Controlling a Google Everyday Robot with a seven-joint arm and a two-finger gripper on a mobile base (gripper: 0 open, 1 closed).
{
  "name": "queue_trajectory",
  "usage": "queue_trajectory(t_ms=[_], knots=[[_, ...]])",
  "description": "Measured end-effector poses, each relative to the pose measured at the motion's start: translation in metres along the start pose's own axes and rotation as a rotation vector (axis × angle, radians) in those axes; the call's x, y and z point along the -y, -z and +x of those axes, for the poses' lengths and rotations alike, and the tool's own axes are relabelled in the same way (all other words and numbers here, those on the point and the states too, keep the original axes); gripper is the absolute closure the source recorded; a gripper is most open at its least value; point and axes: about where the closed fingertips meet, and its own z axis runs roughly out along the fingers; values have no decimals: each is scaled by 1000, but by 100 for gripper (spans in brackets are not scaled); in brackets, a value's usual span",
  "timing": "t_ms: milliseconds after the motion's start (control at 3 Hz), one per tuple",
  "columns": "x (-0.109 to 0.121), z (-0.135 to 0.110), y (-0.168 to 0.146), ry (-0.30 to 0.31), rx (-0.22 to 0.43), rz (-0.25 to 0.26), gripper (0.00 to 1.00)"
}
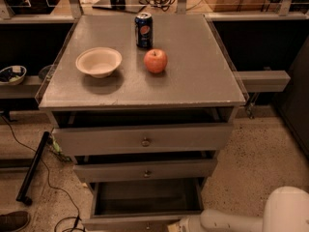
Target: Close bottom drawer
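Observation:
The bottom drawer point(145, 197) of the grey cabinet is pulled far out, its deep plain box open to view and its front panel point(125, 223) at the lower edge of the frame. My white arm reaches in from the lower right, and the gripper point(177, 224) sits at the drawer's front panel, near its right end, cut off by the frame edge. The middle drawer point(145, 170) and the top drawer point(143, 138) above it stand slightly out.
On the cabinet top point(203, 76) stand a cream bowl point(98, 61), a red apple point(155, 61) and a blue soda can point(143, 30). A black pole point(33, 169) and cables lie on the floor at left. A shelf with a dish point(10, 74) is at far left.

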Motion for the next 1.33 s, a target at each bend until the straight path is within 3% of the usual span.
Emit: queue_trajectory(t_ms=[1333], knots=[[2,-9,-12,-23,34,5,100]])
